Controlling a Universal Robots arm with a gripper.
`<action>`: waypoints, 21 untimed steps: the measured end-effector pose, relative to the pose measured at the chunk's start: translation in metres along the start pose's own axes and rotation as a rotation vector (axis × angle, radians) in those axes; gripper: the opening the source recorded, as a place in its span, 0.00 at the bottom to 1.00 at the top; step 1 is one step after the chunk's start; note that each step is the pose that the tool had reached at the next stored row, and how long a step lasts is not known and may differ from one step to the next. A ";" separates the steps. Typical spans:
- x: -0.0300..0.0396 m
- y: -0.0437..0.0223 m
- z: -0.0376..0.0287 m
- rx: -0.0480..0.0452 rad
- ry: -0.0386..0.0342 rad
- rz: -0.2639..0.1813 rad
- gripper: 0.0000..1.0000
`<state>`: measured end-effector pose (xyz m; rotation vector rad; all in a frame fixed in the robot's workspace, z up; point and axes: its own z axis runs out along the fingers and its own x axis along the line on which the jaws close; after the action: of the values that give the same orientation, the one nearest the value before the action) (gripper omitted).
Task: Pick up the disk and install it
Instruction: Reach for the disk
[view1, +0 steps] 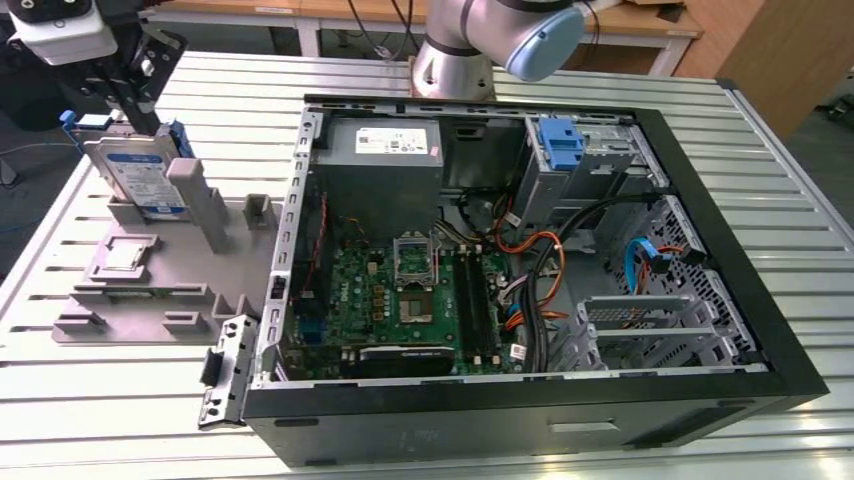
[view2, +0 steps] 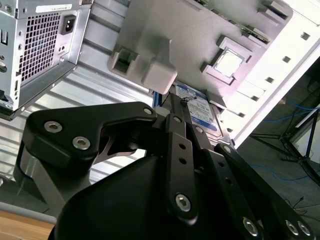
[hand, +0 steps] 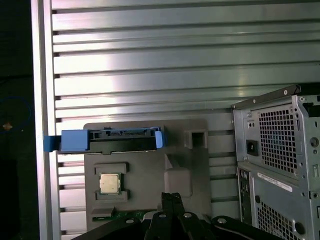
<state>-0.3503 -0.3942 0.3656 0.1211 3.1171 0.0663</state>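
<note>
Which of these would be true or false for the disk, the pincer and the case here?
The disk stands on edge in the grey holder beside the computer case. True.
The disk sits in the case's bay. False: it is in the holder, outside the case.
The pincer hangs over the circuit board. False: it is by the disk's top edge, at the exterior view's left.
A square chip lies in the holder. True.

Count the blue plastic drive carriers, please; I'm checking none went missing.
2. One carrier frames the disk in the grey fixture; another carrier sits in the case's drive bay. More may be hidden.
</note>
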 end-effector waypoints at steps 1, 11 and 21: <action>0.0001 0.0000 0.0000 0.0001 0.0001 0.000 0.10; 0.0050 -0.0007 0.0071 0.0002 0.0002 0.000 0.10; 0.0166 0.0010 0.0146 0.0000 0.0000 0.000 0.10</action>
<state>-0.3664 -0.3914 0.3508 0.1213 3.1171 0.0663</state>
